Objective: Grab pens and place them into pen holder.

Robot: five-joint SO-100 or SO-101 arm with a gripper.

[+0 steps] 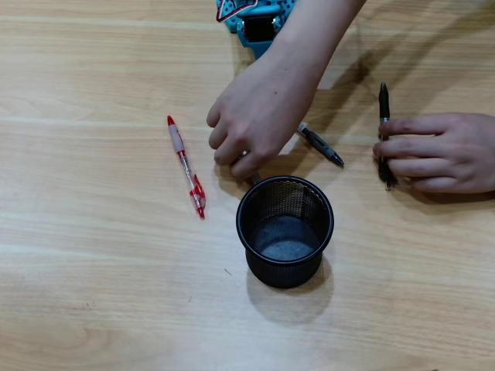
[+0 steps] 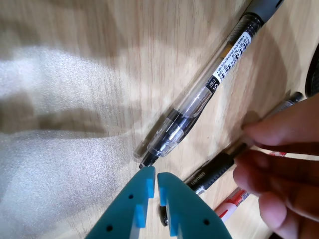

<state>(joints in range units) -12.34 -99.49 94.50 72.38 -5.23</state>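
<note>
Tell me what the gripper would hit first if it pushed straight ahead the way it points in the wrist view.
Most likely the clear pen: its clicker end lies just beyond the tips of the gripper, almost in line. The jaws look nearly shut. Depth is unclear, so the gripper may be above the table and pass over it.

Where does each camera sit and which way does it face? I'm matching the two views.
Overhead view: above the table, looking straight down on the pen holder and red pen; the teal arm shows at top.
Wrist view: on the arm, facing the tabletop closely; gripper tips show at bottom.
Shared: the wood table, a hand holding a black pen.
</note>
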